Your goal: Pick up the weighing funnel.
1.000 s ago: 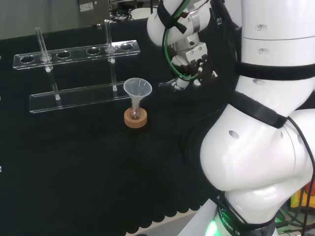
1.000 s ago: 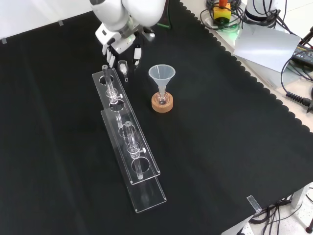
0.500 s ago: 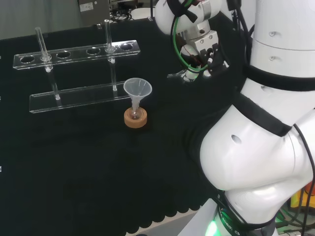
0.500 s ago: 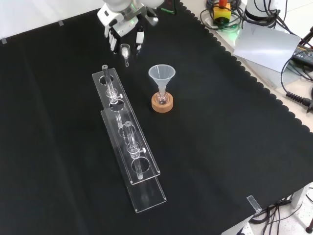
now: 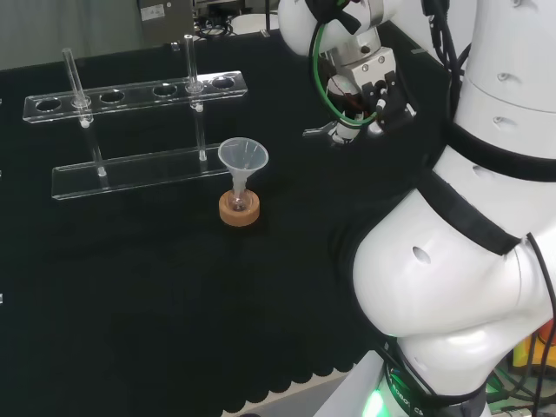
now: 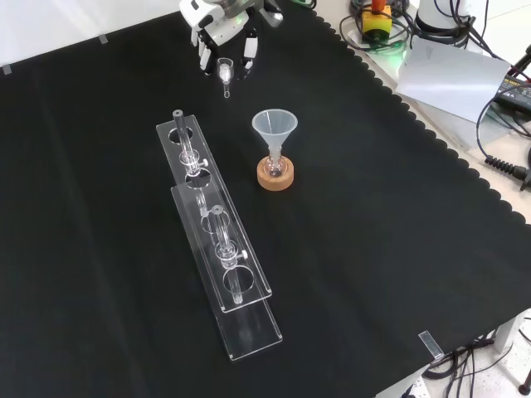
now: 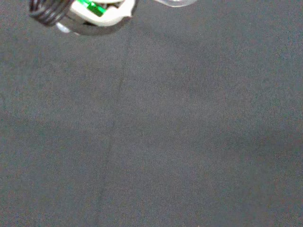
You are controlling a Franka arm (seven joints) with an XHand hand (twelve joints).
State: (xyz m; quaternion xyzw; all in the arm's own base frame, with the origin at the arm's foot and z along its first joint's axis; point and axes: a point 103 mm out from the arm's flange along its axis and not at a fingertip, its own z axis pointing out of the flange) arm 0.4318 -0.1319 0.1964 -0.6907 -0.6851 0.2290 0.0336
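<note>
The hand [image 6: 222,41] pinches the weighing funnel [image 6: 225,73] between curled fingers [image 6: 247,51]. In the front view this is above and left of the funnel [image 6: 275,126], well apart from it. The small clear piece hangs with its stem pointing down the view, toward the near end of the rack [image 6: 217,249]. In the head view the hand [image 5: 369,91] is right of the funnel [image 5: 243,156] and higher in the picture. There the weighing funnel [image 5: 334,130] juts from the fingertips with its stem pointing left, and it appears to be off the cloth [image 5: 130,287].

The funnel stands mouth up with its stem in a small flask [image 6: 275,165] on a cork ring [image 6: 275,177], and nothing touches it. Left of it in the front view lies the long clear rack with two upright tubes [image 6: 184,141]. In the head view the rack [image 5: 130,169] is behind and left of the funnel.

In the wrist view bare cloth [image 7: 165,142] lies below a blurred part of the hand [image 7: 80,14].
</note>
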